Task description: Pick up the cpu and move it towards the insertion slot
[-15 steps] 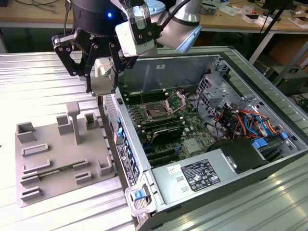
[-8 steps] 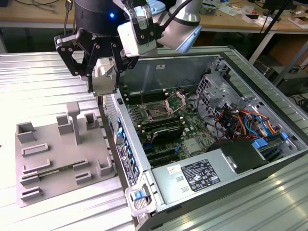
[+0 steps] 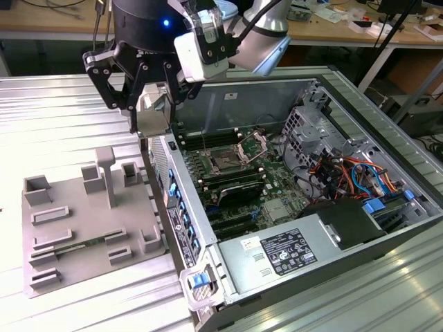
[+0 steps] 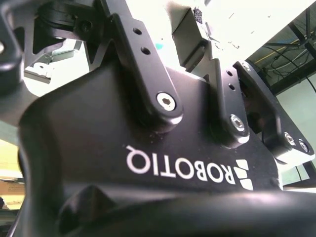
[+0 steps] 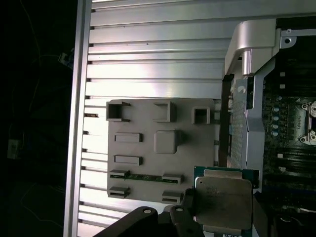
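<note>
The cpu (image 3: pixel 154 122), a small silvery square plate, hangs in the air with my gripper (image 3: pixel 153 111) shut on its edges. It sits above the gap between the grey fixture and the open computer case's near wall. In the first wrist view the cpu (image 5: pixel 224 202) has a green rim, and a dark finger (image 5: pixel 183 215) presses on one side. The insertion slot (image 3: pixel 225 163) lies inside the case on the green board, its metal frame (image 3: pixel 253 146) hinged up and open. It is also at the picture's edge in the first wrist view, insertion slot (image 5: pixel 311 121). The second wrist view looks along the gripper's black housing (image 4: pixel 148 148).
A grey plastic fixture (image 3: pixel 90 228) with raised blocks, posts and a memory stick (image 3: pixel 69 247) lies on the ribbed metal table at the exterior view's left. The case wall (image 3: pixel 181 207), a power supply (image 3: pixel 277 252) and a drive cage with cables (image 3: pixel 332 152) surround the board.
</note>
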Robot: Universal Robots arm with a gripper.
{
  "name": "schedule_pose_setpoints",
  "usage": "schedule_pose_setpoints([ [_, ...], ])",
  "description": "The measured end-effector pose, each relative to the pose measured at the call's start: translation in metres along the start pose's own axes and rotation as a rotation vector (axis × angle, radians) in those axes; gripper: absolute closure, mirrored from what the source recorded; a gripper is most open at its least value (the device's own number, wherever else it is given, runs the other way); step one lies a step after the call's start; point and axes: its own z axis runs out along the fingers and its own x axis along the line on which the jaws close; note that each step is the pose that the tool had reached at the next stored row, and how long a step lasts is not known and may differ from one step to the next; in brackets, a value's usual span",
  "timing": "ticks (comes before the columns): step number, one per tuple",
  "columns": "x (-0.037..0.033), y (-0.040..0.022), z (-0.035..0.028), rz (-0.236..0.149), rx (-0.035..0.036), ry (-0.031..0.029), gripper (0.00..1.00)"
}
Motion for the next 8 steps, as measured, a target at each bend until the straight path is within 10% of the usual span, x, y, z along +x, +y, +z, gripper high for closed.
schedule_pose_setpoints([
  [8, -0.0026, -0.0002, 0.0004, 0.0, 0.0, 0.0, 0.47],
])
